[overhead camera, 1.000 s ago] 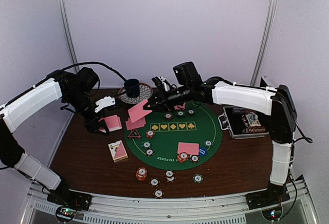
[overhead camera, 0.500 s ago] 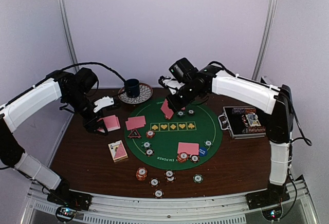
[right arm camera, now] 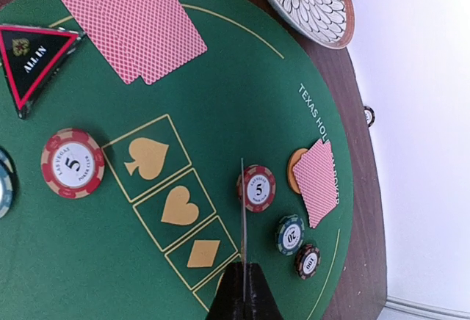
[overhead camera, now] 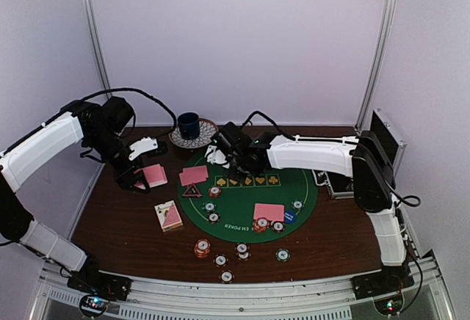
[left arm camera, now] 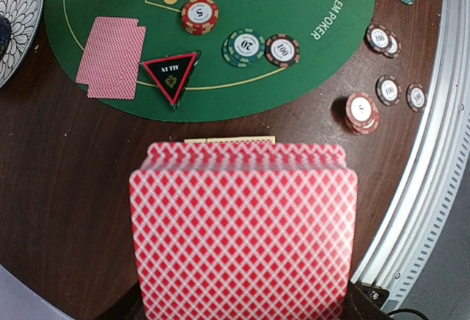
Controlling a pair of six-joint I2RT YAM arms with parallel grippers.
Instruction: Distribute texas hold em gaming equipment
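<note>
My left gripper (overhead camera: 142, 177) is shut on a deck of pink-backed cards (left arm camera: 242, 232), held over the brown table left of the green felt mat (overhead camera: 297, 188). My right gripper (right arm camera: 242, 268) is shut on a single card (right arm camera: 242, 210), seen edge-on above the suit boxes. Two cards (right arm camera: 136, 23) lie at the mat's left beside the red-rimmed black triangle (right arm camera: 33, 56). A red 5 chip (right arm camera: 72, 164) sits near the spade box. Another red chip (right arm camera: 257, 188), a green chip (right arm camera: 291, 233) and a black chip (right arm camera: 308, 260) lie by an orange button (right arm camera: 295, 167) that is partly covered by cards (right arm camera: 319, 180).
A dark blue mug (overhead camera: 189, 124) stands on a patterned plate (overhead camera: 200, 138) behind the mat. A card box (overhead camera: 169, 216) lies left of the mat. Several chips (overhead camera: 220, 260) lie along the table's front. Cards (overhead camera: 269, 212) and chips sit at the mat's near edge. An open case (overhead camera: 383, 135) stands right.
My right arm came down from above the mat's far side, still holding a card. The left arm with the deck shifted slightly left.
</note>
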